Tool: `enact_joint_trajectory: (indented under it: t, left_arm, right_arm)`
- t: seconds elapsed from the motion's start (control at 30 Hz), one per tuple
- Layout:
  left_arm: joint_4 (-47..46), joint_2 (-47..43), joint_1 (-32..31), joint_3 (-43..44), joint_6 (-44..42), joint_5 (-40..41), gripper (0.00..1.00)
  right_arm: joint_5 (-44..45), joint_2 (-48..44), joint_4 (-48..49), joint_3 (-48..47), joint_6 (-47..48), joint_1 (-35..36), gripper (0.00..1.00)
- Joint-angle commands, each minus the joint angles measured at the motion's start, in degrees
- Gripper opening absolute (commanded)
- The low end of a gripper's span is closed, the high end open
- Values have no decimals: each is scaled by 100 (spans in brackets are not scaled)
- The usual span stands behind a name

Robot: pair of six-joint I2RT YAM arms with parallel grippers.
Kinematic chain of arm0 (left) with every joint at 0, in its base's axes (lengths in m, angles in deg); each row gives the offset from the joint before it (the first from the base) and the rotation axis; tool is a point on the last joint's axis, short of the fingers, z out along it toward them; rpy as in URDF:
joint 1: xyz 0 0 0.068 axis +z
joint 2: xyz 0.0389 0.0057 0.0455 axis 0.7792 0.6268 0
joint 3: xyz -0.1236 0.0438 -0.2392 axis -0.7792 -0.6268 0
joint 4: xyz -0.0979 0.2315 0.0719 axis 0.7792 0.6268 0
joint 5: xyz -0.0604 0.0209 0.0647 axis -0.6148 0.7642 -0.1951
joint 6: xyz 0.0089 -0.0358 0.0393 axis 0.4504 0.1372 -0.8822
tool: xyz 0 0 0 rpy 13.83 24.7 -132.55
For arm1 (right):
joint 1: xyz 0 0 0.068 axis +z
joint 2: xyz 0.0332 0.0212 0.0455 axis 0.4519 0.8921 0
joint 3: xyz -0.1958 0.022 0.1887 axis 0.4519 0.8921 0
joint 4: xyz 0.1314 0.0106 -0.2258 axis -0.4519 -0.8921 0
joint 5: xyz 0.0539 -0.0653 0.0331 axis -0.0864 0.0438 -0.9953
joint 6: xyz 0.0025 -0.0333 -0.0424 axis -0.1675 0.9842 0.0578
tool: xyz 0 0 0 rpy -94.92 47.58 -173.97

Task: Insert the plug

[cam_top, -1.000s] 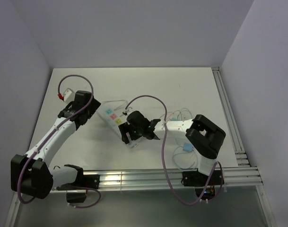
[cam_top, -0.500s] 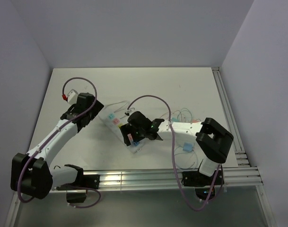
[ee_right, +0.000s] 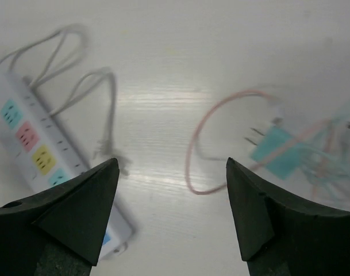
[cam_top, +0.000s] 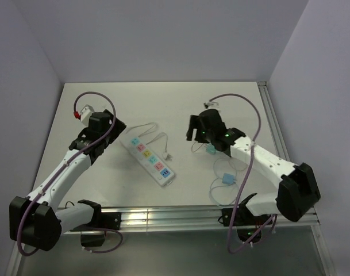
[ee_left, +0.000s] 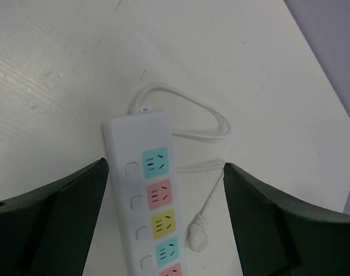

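A white power strip (cam_top: 149,158) with coloured sockets lies on the table, also in the left wrist view (ee_left: 149,207) and the right wrist view (ee_right: 37,155). Its own white plug (cam_top: 168,156) lies beside it (ee_left: 197,238). A teal plug (cam_top: 210,150) with thin pink and white wires lies right of centre, also in the right wrist view (ee_right: 275,150). Another teal plug (cam_top: 227,179) lies nearer the front. My left gripper (cam_top: 106,141) is open and empty above the strip's far end. My right gripper (cam_top: 192,133) is open and empty, left of the teal plug.
A tangle of thin wires (cam_top: 223,172) spreads around the teal plugs. A metal rail (cam_top: 278,132) runs along the table's right edge and another (cam_top: 180,218) along the front edge.
My right arm has lifted off the power strip and swung right and back toward the teal plug. The strip now lies uncovered. My left arm has barely moved.
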Motion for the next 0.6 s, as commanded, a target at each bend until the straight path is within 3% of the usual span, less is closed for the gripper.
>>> enact_joint_trajectory:
  t: [0.0,0.1,0.13,0.57]
  left_arm:
    - [-447,-270,-54,-110,-271,-349,86]
    - [-719,-349,-107,-180,-377,-569,84]
    - [-772,-358,-125,-189,-412,-630,84]
    - [-975,-94,-617,-75,-439,-763,83]
  right_arm:
    - [347,-660,-251,679,-408,-680,81]
    - [171,-1152,-163,1180,-654,-1374,53]
    - [127,-1275,-137,1287,-837,-1551,39]
    - [223,-1901,-294,1429,-919,-3493,42]
